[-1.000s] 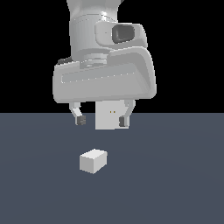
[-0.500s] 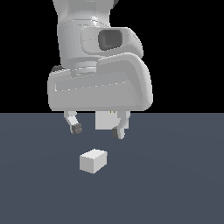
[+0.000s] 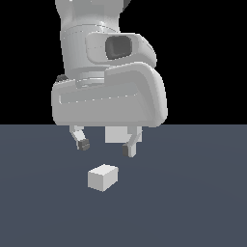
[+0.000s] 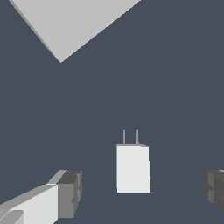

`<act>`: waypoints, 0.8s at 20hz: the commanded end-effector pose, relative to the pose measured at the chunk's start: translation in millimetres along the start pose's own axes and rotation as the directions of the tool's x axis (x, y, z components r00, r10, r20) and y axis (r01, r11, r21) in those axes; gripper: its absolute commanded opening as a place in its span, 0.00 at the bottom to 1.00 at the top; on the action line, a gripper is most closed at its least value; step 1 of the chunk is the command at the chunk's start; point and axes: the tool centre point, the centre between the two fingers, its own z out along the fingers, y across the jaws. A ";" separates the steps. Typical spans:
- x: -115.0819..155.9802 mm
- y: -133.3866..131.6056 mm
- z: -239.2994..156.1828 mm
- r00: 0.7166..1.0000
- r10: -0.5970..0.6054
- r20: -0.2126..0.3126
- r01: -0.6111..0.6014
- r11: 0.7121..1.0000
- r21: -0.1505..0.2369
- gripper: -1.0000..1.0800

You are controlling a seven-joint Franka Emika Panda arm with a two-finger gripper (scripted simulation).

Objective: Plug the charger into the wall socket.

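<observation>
The charger [image 3: 102, 177] is a small white block lying on the dark floor, and in the wrist view the charger [image 4: 133, 168] shows two thin prongs sticking out of one end. My gripper [image 3: 106, 147] hangs open just above and behind it, both dark fingertips apart with nothing between them. In the wrist view the charger lies between the two fingertips [image 4: 70, 193]. The wall socket [image 3: 119, 134] is a white panel mostly hidden behind my hand; the wall socket [image 4: 72, 22] appears as a pale slab beyond the prongs.
A flat dark grey floor [image 3: 193, 202] spreads all round, with a black background above it. The bulky white hand body [image 3: 108, 99] blocks most of the far scene in the exterior view.
The arm has come down and toward the camera, so the open fingers now hang closer to the charger. The charger has not moved.
</observation>
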 end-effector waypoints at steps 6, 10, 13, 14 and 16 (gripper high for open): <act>-4.8 0.6 23.7 1.000 0.003 0.000 -0.003 1.000 -0.001 0.96; -7.6 0.5 39.7 1.000 0.005 -0.001 -0.005 1.000 -0.001 0.96; -8.7 0.1 46.4 1.000 0.006 -0.001 -0.006 1.000 -0.001 0.96; -8.7 0.2 47.5 1.000 0.006 -0.001 -0.006 1.000 -0.001 0.96; -8.9 0.2 48.5 1.000 0.006 -0.001 -0.006 1.000 -0.001 0.96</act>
